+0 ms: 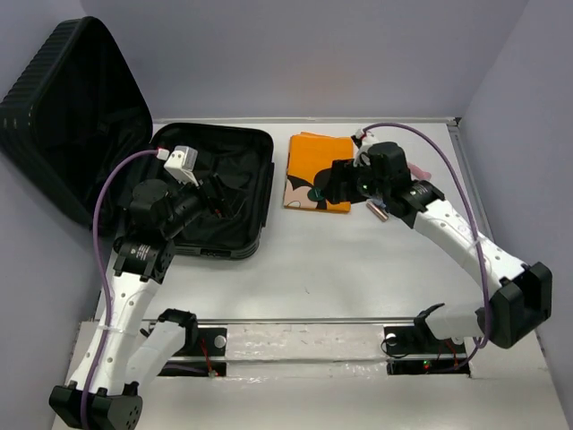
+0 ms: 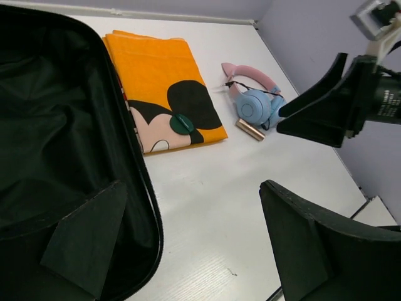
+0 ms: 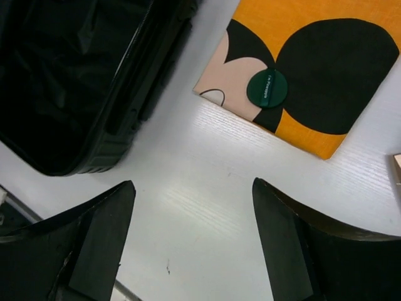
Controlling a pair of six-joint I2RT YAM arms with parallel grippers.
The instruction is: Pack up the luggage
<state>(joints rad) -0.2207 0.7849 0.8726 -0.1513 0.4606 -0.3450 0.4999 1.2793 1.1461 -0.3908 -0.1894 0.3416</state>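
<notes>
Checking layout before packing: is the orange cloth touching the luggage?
Apart. The right wrist view shows bare table between the cloth and the luggage.

We take this for a robotics lab cell: plain lilac panels (image 1: 313, 54) box in the white table (image 1: 340, 269) behind and beside, with the left arm (image 1: 121, 296) and right arm (image 1: 448, 233) (purple leads (image 1: 98, 224) trailing) bolted at the table's near edge
</notes>
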